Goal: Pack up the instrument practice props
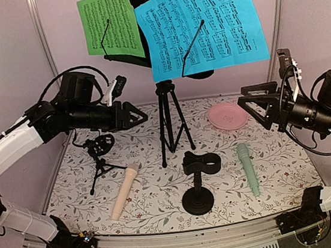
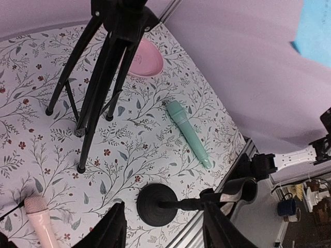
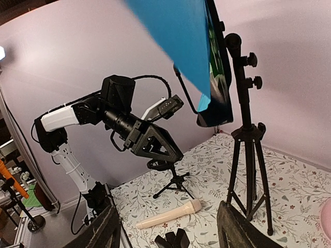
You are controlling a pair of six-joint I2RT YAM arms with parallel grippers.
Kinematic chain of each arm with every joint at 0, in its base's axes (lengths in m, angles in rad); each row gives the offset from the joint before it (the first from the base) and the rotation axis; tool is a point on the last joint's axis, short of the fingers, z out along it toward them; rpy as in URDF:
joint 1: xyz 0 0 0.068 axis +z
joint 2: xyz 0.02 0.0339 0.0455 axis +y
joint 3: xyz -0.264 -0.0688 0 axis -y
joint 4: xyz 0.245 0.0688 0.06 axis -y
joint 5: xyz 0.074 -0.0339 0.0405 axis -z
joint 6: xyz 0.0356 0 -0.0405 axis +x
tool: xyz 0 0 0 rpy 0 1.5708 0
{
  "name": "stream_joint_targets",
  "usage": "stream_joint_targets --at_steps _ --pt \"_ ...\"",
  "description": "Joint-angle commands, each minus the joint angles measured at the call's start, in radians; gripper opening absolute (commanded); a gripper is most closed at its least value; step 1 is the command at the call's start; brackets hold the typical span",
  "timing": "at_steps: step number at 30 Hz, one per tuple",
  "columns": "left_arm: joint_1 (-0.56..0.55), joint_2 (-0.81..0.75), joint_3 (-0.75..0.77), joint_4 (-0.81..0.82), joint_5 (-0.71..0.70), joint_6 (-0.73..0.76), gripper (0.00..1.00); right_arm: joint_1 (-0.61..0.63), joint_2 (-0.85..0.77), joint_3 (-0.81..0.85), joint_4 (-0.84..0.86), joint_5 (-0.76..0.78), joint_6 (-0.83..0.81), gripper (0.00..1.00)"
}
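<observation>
**A:** Left claw (image 1: 140, 116) is part open with nothing in it, and the right claw (image 1: 245, 105) is just the same. Both hang in the air, either side of the stand (image 1: 168, 120).

**B:** So what's the move?

**A:** I'd guess the 2 pages first. A wire arm (image 1: 195, 45) lies across each, so slide the paper out sideways from under it, gripping near an edge, not tugging forward. The stand looks easy to tip, so the other claw could steady the pole.

**B:** How far off are they?

**A:** Green page (image 1: 111, 25) sits above and behind the left claw, well apart. Blue page (image 1: 201, 23) is higher than the right claw and toward the middle. On the table (image 1: 164, 212), the tripod holder (image 1: 99, 150) is under the left claw. The beige mic (image 1: 124, 192) and round holder (image 1: 198, 180) lie toward the near edge, and the mint mic (image 1: 248, 168) is on the right claw's side.
</observation>
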Motion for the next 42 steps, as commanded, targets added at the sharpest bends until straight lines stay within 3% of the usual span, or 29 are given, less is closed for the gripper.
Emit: stream_joint_targets --at_steps 1,9,22,29,35,42 --pt "0.008 -0.084 0.002 0.038 -0.026 0.055 0.53 -0.004 -0.050 0.071 -0.115 0.075 -0.161 0.66" --pt "0.008 -0.172 -0.026 0.088 -0.016 0.066 0.57 -0.004 -0.079 0.174 -0.169 0.112 -0.181 0.66" --pt "0.008 -0.184 0.063 0.137 -0.053 0.021 0.97 -0.004 -0.059 0.353 -0.128 0.159 -0.177 0.75" --pt "0.008 -0.154 0.096 0.227 0.018 -0.005 0.99 -0.004 0.102 0.475 -0.097 0.143 -0.193 0.73" --pt "0.005 -0.111 0.147 0.281 0.085 -0.017 0.99 -0.003 0.245 0.599 -0.095 0.232 -0.174 0.66" --pt "-0.037 -0.076 0.196 0.290 0.135 0.037 0.97 -0.004 0.304 0.622 -0.076 0.267 -0.157 0.35"
